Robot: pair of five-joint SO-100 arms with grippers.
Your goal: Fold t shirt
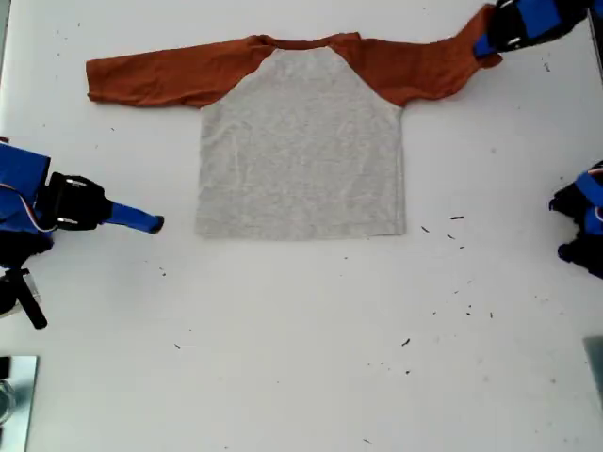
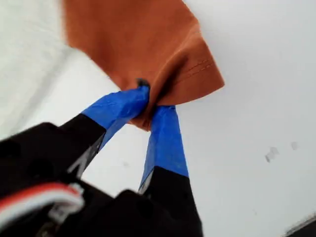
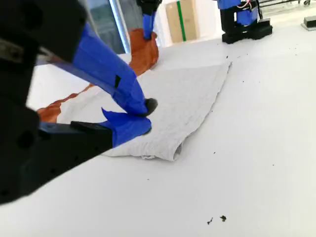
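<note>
Idle near the exterior view's left edge, my second gripper (image 1: 151,222) rests beside the t shirt's (image 1: 301,151) hem with nothing in its blue-taped jaws, which sit almost together. Between the arms, the grey-bodied t shirt lies flat on the white table (image 1: 301,358), one rust-orange sleeve (image 1: 155,75) stretched toward the exterior view's left. At the exterior view's upper right, my first gripper (image 2: 148,103) is clenched on the other sleeve's cuff (image 2: 192,74), probably to fold that sleeve over the body.
</note>
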